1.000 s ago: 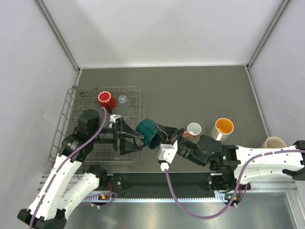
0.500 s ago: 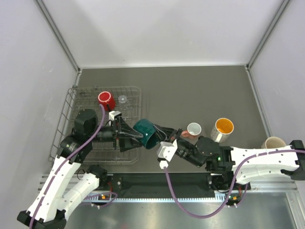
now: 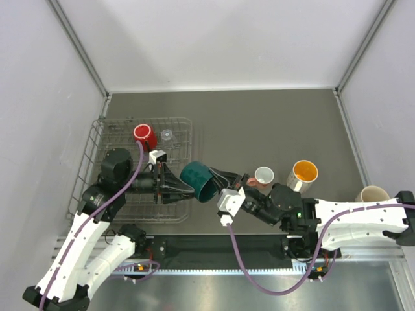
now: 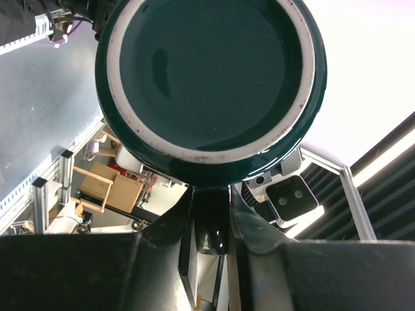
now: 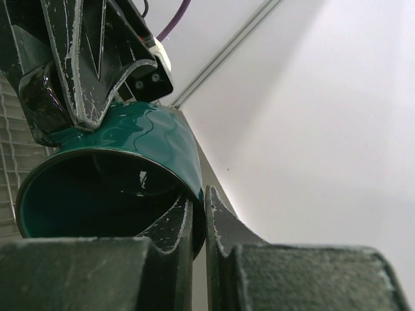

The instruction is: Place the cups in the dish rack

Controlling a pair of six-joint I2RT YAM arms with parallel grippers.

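Observation:
A dark green mug [image 3: 198, 181] hangs in the air on its side, just off the right edge of the wire dish rack [image 3: 183, 121]. My left gripper [image 3: 189, 189] is shut on its handle [image 4: 211, 223]; in the left wrist view the mug's base [image 4: 211, 78] fills the frame above the left gripper [image 4: 211, 202]. My right gripper [image 3: 218, 179] is shut on the mug's rim: in the right wrist view one finger of the right gripper [image 5: 201, 207] is inside the green mug [image 5: 139, 139] and the other outside. A red mug [image 3: 144, 135] and a tiny clear glass [image 3: 167, 135] stand in the rack.
On the table to the right stand a small pink mug [image 3: 263, 176], a white mug with orange inside [image 3: 304, 173] and a tan cup [image 3: 371, 194] near the right wall. Both arms meet at the rack's right edge.
My left gripper has closed on the green mug's handle. The mug, still in the right gripper, has shifted slightly left toward the rack.

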